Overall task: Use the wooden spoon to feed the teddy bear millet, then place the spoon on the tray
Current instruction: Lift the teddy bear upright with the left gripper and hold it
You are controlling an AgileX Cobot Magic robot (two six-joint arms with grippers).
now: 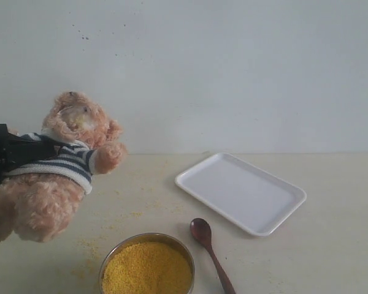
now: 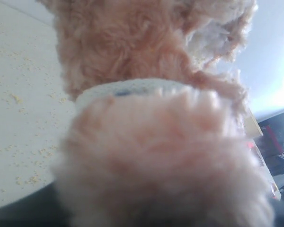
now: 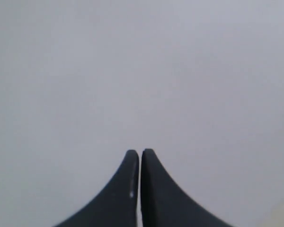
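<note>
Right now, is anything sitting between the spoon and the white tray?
No, nothing visible. The wooden spoon lies just in front of the tray, only bare table between them; the millet bowl sits to the side.

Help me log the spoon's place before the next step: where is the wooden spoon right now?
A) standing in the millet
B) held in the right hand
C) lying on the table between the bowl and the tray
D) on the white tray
C: the wooden spoon lies flat on the table, beside the metal bowl and in front of the tray, touching neither.
</note>
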